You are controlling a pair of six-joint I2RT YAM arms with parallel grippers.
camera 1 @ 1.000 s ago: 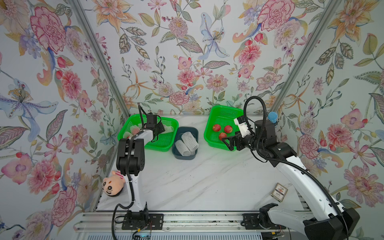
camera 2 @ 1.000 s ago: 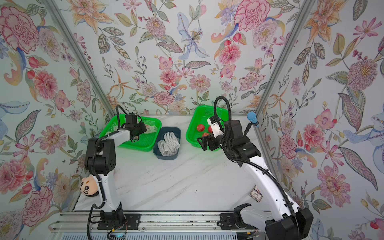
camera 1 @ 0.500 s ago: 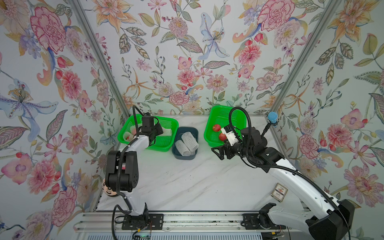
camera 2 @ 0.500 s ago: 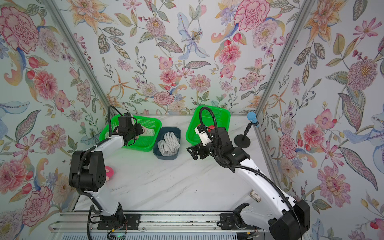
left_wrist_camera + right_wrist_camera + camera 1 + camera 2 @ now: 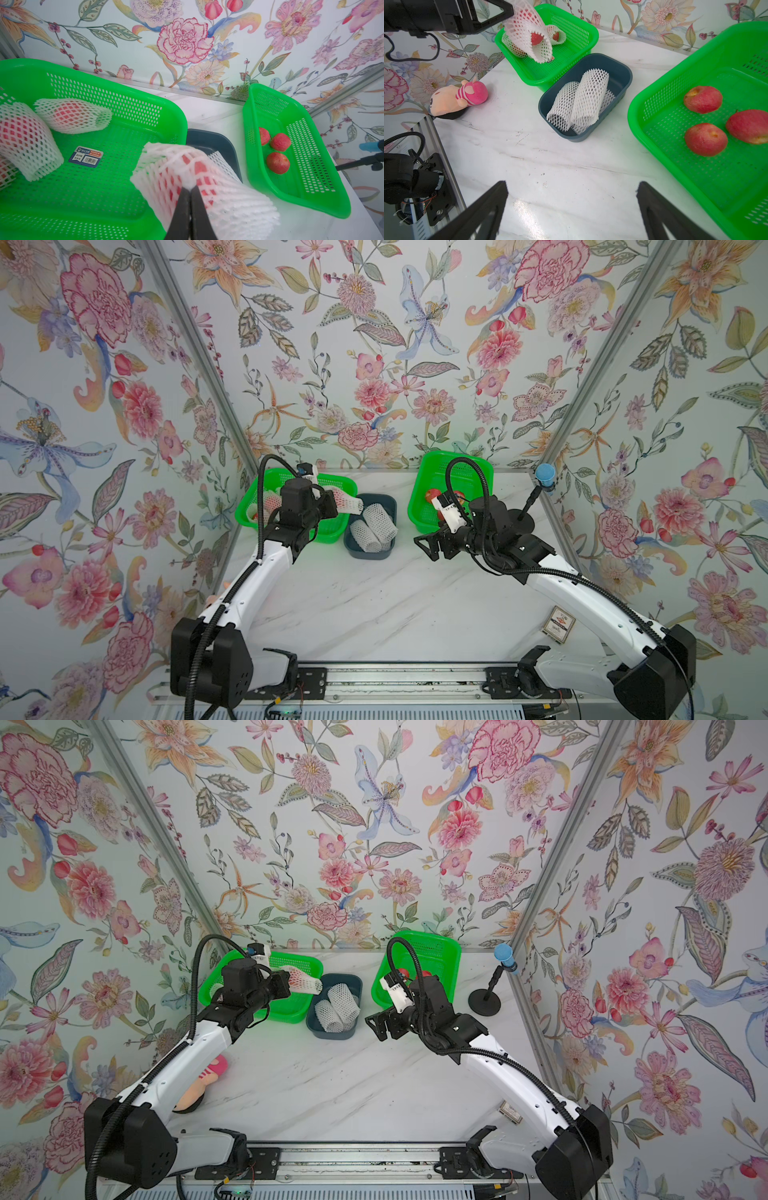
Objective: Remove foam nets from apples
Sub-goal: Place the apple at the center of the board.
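White foam net [image 5: 228, 199] is being pinched by the left gripper [image 5: 190, 188], whose jaws are pressing together on a fold of the mesh. A red apple [image 5: 536, 38] is sitting inside that net, showing at its open lower end in the right wrist view. The held net is hanging clear above the left green basket [image 5: 31, 68], on the side nearest the blue-grey bin [image 5: 623, 68]. Two more netted apples [image 5: 70, 116] are lying in that basket, and another is showing only partly at the frame edge. Empty nets [image 5: 589, 97] are lying piled in the bin. Three bare apples [image 5: 705, 138] are resting in the right green basket [image 5: 633, 108]. The right gripper [image 5: 572, 184] is hovering over the marble tabletop [image 5: 529, 155] with jaws spread wide, gripping nothing. A pink plush toy [image 5: 458, 99] is lying near the table's left edge.
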